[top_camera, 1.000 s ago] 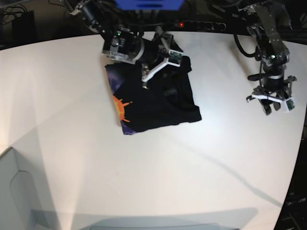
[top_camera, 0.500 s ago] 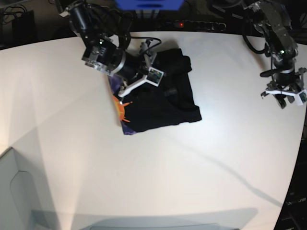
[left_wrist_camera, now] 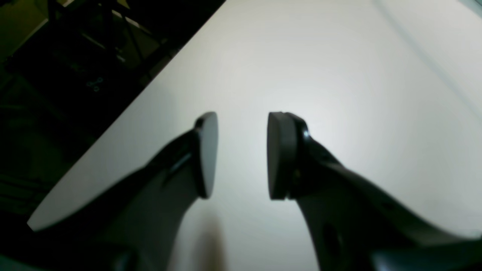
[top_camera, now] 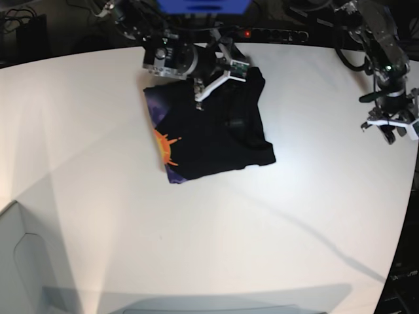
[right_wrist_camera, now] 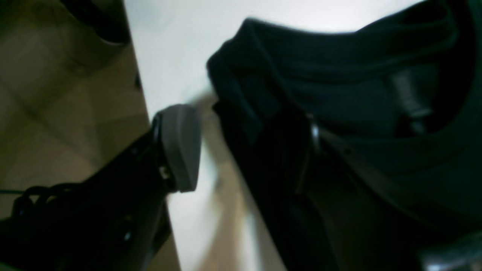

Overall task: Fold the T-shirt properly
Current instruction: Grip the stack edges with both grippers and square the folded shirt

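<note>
While my right jaws gape over the shirt near the tabletop's far edge, my left jaws hang open; soft, limp cloth, best pinched at a folded corner.

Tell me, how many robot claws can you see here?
2. The right gripper hangs open over the far edge of the folded black T-shirt. The left gripper hovers open over the bare white table, far off.

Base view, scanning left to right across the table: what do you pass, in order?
Orange print on the T-shirt → right gripper at its far edge → bare table → left gripper.
</note>
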`<state>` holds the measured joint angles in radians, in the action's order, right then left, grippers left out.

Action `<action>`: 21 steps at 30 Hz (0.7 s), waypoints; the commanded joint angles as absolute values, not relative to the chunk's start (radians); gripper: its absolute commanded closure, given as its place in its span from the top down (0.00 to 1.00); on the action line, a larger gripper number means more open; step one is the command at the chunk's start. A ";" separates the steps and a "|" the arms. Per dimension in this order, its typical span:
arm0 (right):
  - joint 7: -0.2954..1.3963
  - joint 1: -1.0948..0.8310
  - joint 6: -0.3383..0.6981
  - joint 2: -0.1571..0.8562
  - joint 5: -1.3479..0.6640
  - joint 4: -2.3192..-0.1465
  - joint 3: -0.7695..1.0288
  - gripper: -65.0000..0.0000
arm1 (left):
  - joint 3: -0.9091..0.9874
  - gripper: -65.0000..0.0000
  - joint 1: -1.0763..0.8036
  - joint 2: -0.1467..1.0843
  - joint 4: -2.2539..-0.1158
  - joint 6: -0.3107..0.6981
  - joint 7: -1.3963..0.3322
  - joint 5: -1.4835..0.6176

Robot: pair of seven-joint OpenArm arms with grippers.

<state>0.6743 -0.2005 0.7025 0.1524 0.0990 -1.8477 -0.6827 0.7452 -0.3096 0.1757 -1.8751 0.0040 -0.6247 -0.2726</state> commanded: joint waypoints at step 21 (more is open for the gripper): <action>0.651 0.030 0.698 -0.047 0.090 -1.639 -0.538 0.54 | 0.750 0.34 -0.338 0.151 -1.956 0.005 -0.694 -0.272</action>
<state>0.6689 0.0235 0.7021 -0.0341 0.0986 -1.6215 -0.5346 0.7464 -0.3405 0.1383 -1.9339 0.0063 -0.7078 -0.2729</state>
